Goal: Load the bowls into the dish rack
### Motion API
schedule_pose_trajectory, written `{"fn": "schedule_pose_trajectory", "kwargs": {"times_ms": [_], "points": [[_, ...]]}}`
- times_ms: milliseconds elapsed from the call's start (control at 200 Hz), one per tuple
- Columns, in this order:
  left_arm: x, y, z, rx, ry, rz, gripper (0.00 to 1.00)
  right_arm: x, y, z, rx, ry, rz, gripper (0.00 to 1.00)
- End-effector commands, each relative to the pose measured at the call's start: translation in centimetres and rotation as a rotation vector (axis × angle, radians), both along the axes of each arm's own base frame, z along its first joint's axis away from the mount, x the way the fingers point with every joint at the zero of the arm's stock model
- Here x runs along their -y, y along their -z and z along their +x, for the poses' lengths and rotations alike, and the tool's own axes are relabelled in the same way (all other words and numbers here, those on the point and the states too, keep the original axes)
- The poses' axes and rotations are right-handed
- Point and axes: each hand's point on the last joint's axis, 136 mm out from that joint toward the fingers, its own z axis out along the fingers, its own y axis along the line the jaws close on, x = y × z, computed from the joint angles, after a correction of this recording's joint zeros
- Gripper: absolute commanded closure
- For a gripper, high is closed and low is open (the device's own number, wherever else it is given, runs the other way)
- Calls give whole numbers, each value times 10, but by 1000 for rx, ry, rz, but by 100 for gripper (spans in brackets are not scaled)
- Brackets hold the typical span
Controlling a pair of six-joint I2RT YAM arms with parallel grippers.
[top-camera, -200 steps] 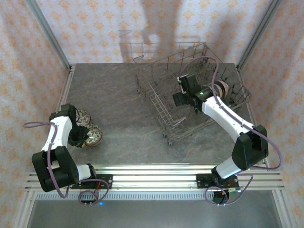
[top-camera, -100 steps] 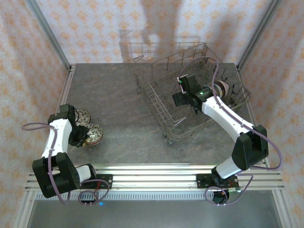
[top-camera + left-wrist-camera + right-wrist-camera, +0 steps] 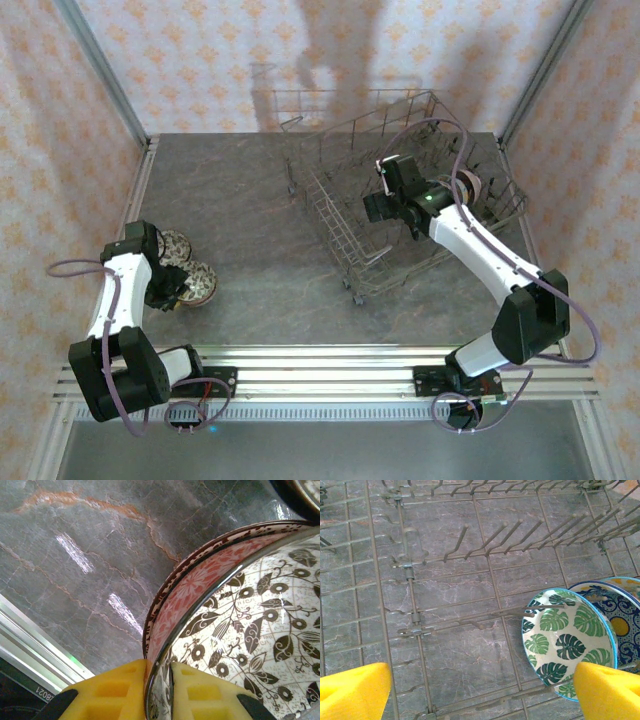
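Note:
My left gripper [image 3: 159,690] is shut on the near rim of a bowl [image 3: 240,610]. The bowl sits in another that is pink-red inside, and has dark flowers on white inside. One yellow pad is outside the wall and the other is inside. In the top view the left gripper [image 3: 170,291] and this bowl [image 3: 201,284] sit at the table's left. Another patterned bowl [image 3: 177,244] is just behind them. My right gripper [image 3: 480,690] hangs open over the dish rack [image 3: 410,575]. A green-leaf bowl [image 3: 565,635] and a blue bowl with an orange centre [image 3: 620,620] stand there on edge between tines.
The dish rack [image 3: 340,235] fills the table's back right, with raised wire sides and my right gripper [image 3: 380,208] inside it. The left wall rail runs close to the left arm. An aluminium rail crosses the near edge.
The left forearm has swung slightly toward the left wall while its gripper stays on the bowl's rim. The right gripper has edged a little to the right over the rack.

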Motion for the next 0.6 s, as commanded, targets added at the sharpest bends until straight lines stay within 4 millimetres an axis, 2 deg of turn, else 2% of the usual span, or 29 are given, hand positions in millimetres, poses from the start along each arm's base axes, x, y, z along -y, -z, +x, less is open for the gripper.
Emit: {"fn": "schedule_pose_trajectory", "kwargs": {"times_ms": [0, 60, 150, 195, 390, 596], "points": [[2, 1, -2, 8, 10, -17, 83, 3, -22, -2, 38, 23, 40, 7], [2, 0, -1, 13, 11, -15, 86, 3, -22, -2, 37, 22, 41, 7], [3, -2, 1, 36, 9, -16, 97, 4, -24, -3, 39, 23, 42, 7], [5, -3, 2, 52, 7, -21, 100, 4, -26, -3, 43, 23, 44, 7], [8, -10, 11, 124, 14, -31, 100, 4, -35, -6, 49, 24, 59, 7], [8, -27, 23, 209, 47, -21, 100, 2, -51, -10, 43, 33, 95, 7]]}}
